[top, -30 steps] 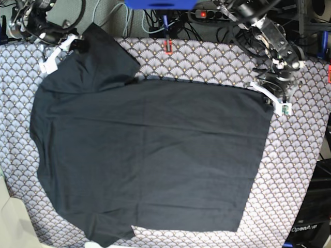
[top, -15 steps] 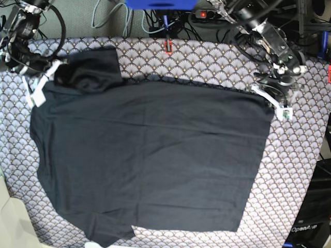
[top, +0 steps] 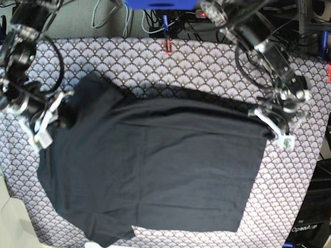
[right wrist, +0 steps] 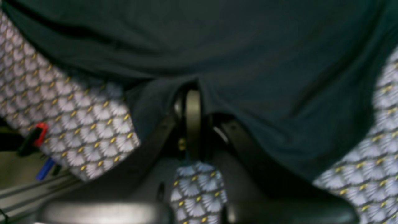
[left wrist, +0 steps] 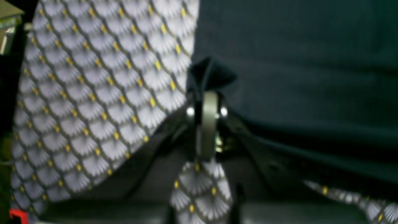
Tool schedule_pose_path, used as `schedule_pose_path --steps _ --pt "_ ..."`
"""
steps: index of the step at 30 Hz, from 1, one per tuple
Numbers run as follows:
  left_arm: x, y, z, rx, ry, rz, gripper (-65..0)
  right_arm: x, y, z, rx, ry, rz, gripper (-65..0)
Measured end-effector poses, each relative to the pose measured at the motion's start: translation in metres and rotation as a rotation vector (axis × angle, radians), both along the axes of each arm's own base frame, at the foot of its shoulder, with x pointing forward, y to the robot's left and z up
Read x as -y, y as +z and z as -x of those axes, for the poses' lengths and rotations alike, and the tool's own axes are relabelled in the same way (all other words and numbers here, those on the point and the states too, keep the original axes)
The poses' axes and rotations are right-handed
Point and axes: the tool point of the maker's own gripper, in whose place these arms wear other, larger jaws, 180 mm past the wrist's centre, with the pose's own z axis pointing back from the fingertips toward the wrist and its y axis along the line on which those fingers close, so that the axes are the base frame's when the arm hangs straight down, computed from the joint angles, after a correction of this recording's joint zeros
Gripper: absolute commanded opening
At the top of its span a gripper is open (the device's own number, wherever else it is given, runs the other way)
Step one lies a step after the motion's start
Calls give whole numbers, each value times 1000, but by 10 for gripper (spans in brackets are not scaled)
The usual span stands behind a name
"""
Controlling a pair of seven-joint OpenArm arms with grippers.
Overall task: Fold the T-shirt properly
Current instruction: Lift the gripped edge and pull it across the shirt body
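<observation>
The dark T-shirt (top: pixel 155 170) lies across the table, hem to the right and neck to the left. Its far edge is lifted and drawn toward the near side, casting a shadow on the cloth behind it. My left gripper (top: pixel 272 129) is shut on the shirt's far hem corner; the left wrist view shows a pinch of cloth (left wrist: pixel 211 74) bunched in that gripper (left wrist: pixel 207 88). At the left of the base view, my right gripper (top: pixel 51 116) is shut on the shirt near the far sleeve. In the right wrist view, fabric (right wrist: pixel 248 46) drapes over its closed tips (right wrist: pixel 192 90).
The grey fan-patterned tablecloth (top: pixel 207 62) covers the table. A red clip (top: pixel 168 46) sits at the far edge, with a blue item (top: pixel 160 4) and cables behind it. A black box (top: pixel 310 227) stands at the right front corner.
My right gripper has dragged the far sleeve from the back left corner toward the near side, over the shirt. My left gripper has shifted the hem corner slightly nearer too.
</observation>
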Motion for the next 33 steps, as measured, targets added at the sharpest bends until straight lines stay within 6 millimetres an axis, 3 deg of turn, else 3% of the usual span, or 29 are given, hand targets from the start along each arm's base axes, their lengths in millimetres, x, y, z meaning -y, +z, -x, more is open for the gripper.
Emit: schedule_pose_path --steps 6,9,16,20,25,28,33 --pt "-6 22 -27 10 11 -39 -650 29 -1 -32 -28 -38 -5 -650" --pt "0 23 -46 6 -7 -25 -650 35 -2 -47 -37 -41 -20 -650" --pt "17 -4 -59 -84 -53 17 -650 9 -8 -80 -25 40 -84 -650" --pt "20 -1 -68 -67 -68 25 -650 -4 -9 -103 -5 78 -118 -650" --pt "3 6 -71 -69 -49 -1 -650 -11 -18 -121 -17 104 -121 -650" --pt "1 16 -80 -36 -52 -5 -650 -14 -14 -135 -3 103 -140 -650" --pt "-2 14 -87 -54 -61 5 -650 -11 -17 -153 -7 81 -155 -650"
